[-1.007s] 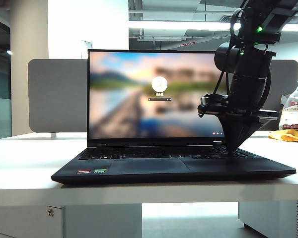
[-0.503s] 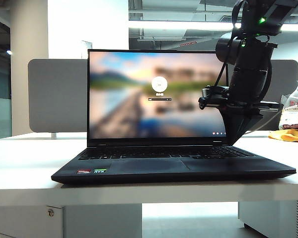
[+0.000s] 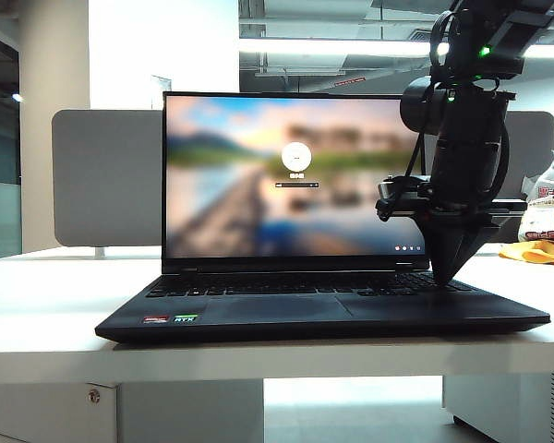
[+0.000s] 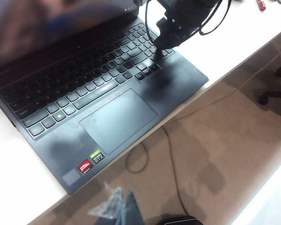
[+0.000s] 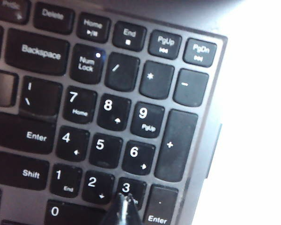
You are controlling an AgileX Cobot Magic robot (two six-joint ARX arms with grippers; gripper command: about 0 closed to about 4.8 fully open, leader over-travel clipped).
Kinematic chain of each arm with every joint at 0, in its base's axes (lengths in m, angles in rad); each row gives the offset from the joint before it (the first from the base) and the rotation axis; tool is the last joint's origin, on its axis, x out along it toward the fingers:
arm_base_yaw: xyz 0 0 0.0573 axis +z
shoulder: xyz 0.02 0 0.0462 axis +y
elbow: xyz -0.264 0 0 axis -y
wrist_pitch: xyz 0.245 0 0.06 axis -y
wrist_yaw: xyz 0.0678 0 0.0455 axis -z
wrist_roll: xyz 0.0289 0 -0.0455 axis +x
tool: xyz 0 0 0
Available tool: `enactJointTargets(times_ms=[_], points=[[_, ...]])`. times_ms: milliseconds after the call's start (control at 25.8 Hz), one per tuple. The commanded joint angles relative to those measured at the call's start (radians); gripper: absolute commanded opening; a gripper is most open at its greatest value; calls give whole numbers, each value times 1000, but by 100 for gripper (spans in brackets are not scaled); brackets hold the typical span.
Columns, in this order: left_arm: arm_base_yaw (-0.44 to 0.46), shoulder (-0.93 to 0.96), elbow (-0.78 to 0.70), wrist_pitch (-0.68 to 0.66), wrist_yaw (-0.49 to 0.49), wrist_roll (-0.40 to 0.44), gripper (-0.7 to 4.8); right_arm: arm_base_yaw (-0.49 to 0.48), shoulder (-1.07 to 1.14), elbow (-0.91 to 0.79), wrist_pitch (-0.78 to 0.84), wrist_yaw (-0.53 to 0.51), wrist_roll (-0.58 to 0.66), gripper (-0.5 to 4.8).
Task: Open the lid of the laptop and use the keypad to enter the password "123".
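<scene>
The white worktop (image 3: pixel 37 305) carries the laptop (image 3: pixel 323 309), which sits open near the front edge, facing the exterior camera. Behind it stands a grey divider board (image 3: pixel 106 175). The lid (image 3: pixel 291 175) is upright, its screen lit with a blurred landscape and a login circle with a narrow entry field below it. On the palm rest, a red and a green sticker (image 3: pixel 171 319) sit at the front left corner, and the wide touchpad (image 4: pixel 118 119) lies in front of the keys. The right arm (image 3: pixel 466 138) comes down from above on the right side of the exterior view, black and cabled, a green light glowing near its top. Its right gripper (image 3: pixel 448 277) points straight down over the right end of the keypad (image 3: pixel 305 288), with the fingers (image 5: pixel 124 211) pressed together into a single narrow tip and nothing held between them. In the right wrist view that tip sits on the near edge of the 3 key (image 5: pixel 129 191) of the number block, beside the 2 key (image 5: pixel 94 185) and the small Enter key (image 5: pixel 159 206); the Num Lock key (image 5: pixel 87 63) shows a lit dot. The left wrist view looks down on the laptop from well above and to the side; the left gripper itself is shut, with nothing between its fingers.
</scene>
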Motion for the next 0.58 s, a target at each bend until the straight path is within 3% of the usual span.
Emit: enactJointTargets(times_ms=[39,581], points=[[0,-1,3,5,1,1,-5,-3,13,3,-11,4,-4,-6],[0,-1,3,-3,1,1,-5,-4,4,5,-1,-1,-8,-6]])
